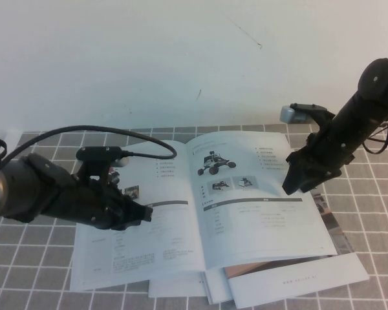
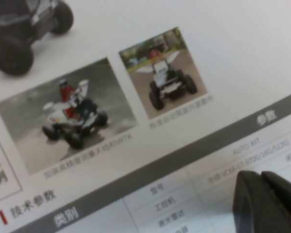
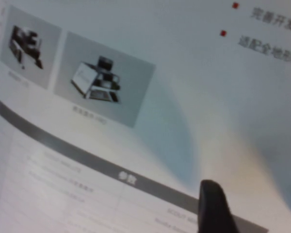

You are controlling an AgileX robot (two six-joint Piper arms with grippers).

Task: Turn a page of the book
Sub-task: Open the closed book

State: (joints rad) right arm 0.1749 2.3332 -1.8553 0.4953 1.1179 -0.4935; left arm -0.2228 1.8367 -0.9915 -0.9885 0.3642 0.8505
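Hiding left page: left end effector (image 1: pixel 139 213), state unclear | right end effector (image 1: pixel 296 184) open over the page (image 1: pixel 258 206)

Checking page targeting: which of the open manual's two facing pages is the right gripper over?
The glossy white page with the black wheeled-vehicle picture, on the book's right half. The open right gripper hangs at its outer edge; the left gripper is over the facing page.

Glossy white paper book (image 1: pixel 200 213); matt black pincers; smooth tiled tabletop (image 1: pixel 368 226).
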